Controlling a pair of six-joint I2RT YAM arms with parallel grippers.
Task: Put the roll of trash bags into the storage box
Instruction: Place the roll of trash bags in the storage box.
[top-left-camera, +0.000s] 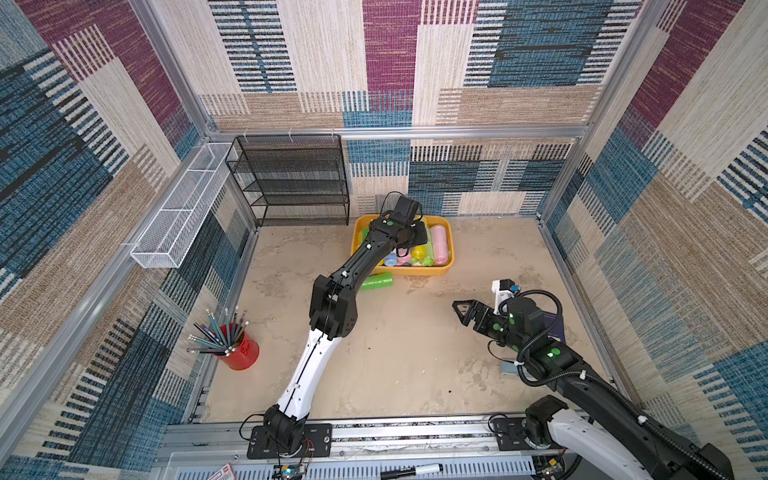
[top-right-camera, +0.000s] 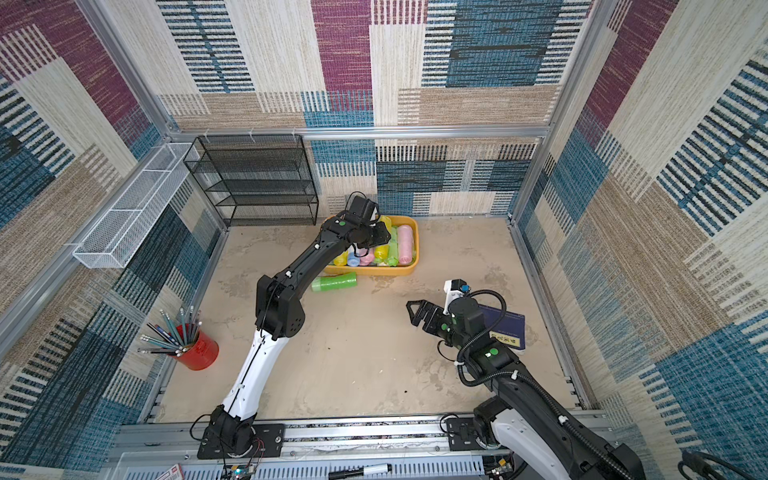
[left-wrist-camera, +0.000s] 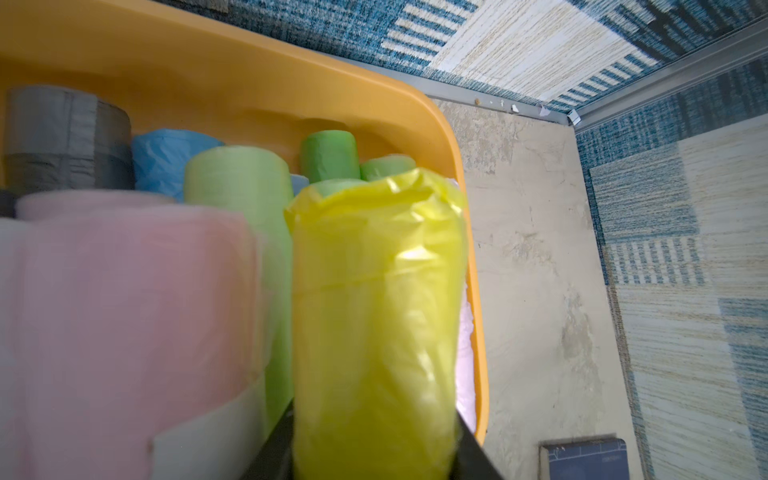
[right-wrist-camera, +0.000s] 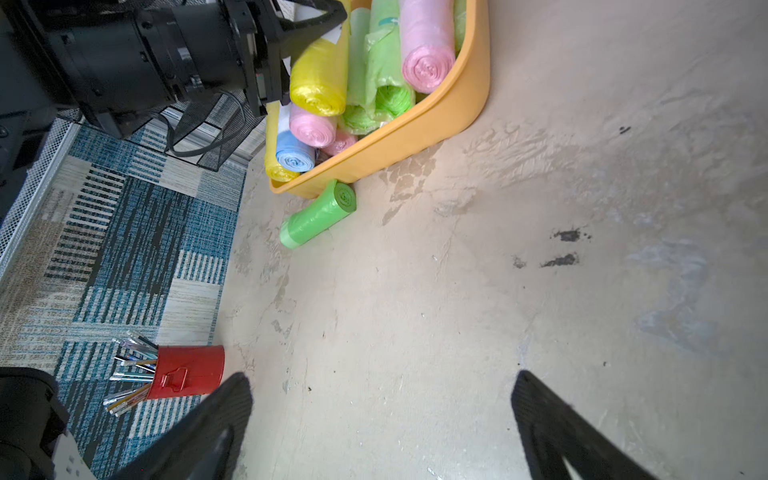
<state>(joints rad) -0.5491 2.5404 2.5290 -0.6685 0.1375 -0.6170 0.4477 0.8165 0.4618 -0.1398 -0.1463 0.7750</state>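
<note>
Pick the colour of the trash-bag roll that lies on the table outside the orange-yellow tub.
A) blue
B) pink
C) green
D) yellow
C: a green roll lies on the table beside the storage box, outside its wall; the yellow roll is gripped by the left tool over the box, and a pink roll and a blue roll lie inside it.

The yellow roll (left-wrist-camera: 374, 311) is glossy crinkled plastic; the storage box (left-wrist-camera: 208, 62) smooth plastic.
</note>
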